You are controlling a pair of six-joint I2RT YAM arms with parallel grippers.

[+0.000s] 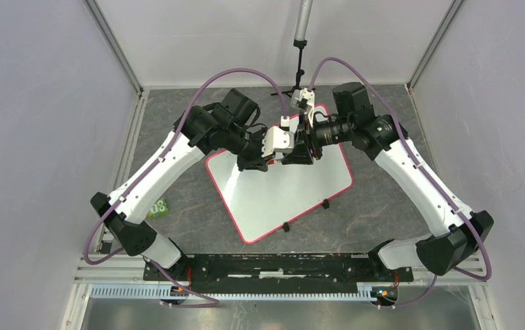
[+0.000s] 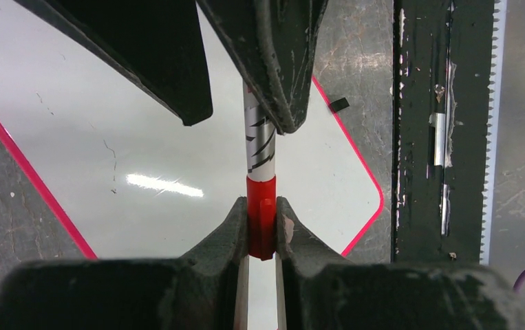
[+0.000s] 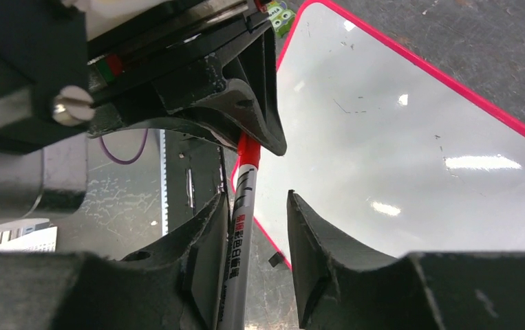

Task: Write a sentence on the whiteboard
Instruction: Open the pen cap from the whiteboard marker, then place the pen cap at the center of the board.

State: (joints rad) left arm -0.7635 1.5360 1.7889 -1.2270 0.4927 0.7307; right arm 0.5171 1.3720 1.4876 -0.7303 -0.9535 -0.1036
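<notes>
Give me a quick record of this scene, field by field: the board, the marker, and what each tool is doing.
board: whiteboard, lying flat, no writing visible
marker: marker, held over the board where both arms meet
cap: red cap, on the marker
left: left tool shut on the red cap
right: right tool open, barrel resting against one finger only
stage: writing not yet begun

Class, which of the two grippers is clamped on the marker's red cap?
The left gripper: it pinches the red cap, while the right gripper brackets the white barrel with a gap.
</notes>
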